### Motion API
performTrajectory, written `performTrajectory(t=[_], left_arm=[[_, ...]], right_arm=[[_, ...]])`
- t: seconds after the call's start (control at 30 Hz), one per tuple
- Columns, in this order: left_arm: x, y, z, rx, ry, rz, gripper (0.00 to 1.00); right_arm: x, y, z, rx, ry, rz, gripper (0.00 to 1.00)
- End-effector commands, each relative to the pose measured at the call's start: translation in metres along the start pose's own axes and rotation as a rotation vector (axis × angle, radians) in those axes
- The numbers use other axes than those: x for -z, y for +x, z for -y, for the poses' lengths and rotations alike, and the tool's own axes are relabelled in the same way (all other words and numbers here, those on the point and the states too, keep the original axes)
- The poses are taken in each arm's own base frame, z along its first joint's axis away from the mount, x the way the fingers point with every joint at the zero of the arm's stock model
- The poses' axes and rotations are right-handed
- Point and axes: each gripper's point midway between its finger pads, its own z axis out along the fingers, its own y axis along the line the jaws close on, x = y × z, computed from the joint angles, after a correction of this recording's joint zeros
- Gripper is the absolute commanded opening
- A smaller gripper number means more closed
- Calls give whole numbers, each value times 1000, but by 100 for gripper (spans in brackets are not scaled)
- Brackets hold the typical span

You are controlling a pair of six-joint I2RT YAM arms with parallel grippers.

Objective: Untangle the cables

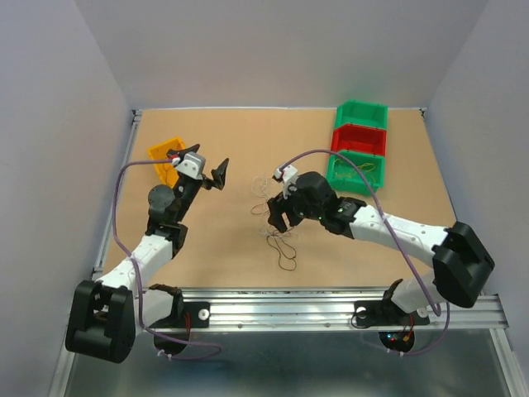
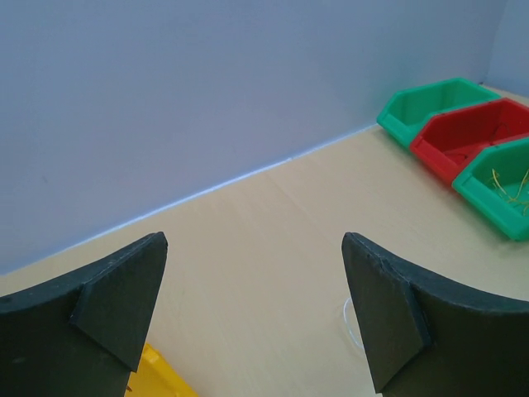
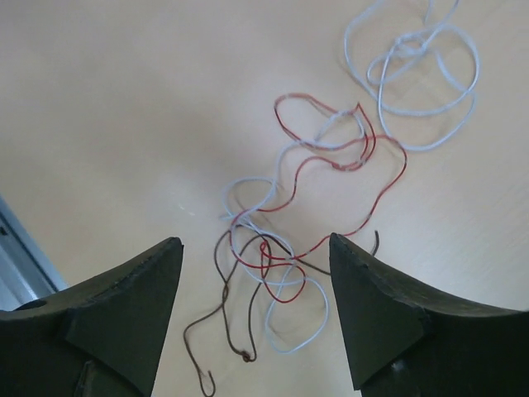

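A tangle of thin cables (image 1: 277, 236) lies on the tan table near its middle. In the right wrist view a red cable (image 3: 282, 300), a white cable (image 3: 294, 350) and a brown cable (image 3: 225, 294) cross and loop over each other. A separate white loop lies further off at the top right of that view. My right gripper (image 1: 278, 218) hovers just above the tangle, open and empty (image 3: 254, 244). My left gripper (image 1: 216, 175) is raised to the left of the cables, open and empty (image 2: 254, 248). A bit of white cable (image 2: 347, 318) shows beside its right finger.
Three bins stand at the back right: green (image 1: 361, 113), red (image 1: 359, 138) and green (image 1: 357, 169) with yellowish wire inside. A yellow bin (image 1: 165, 157) sits at the back left under the left arm. Grey walls enclose the table.
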Motion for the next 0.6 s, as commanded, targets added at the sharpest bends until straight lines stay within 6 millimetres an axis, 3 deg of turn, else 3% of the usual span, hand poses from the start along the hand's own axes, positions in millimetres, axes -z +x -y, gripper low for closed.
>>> performTrajectory(t=[0.0, 0.03, 0.1, 0.23, 0.47, 0.57], left_arm=[[17, -54, -9, -40, -76, 239, 99], [26, -47, -7, -36, -81, 246, 99], [33, -55, 5, -67, -22, 298, 99], [28, -47, 28, -118, 123, 252, 99], [23, -39, 19, -128, 78, 224, 99], [23, -38, 20, -130, 84, 220, 99]], right_arm=[[-24, 30, 12, -11, 108, -130, 77], [-27, 32, 8, -5, 106, -142, 77], [-34, 40, 10, 5, 132, -175, 77], [-42, 47, 11, 16, 147, -206, 75], [-54, 45, 11, 35, 143, -217, 64], [-61, 47, 13, 37, 146, -228, 47]])
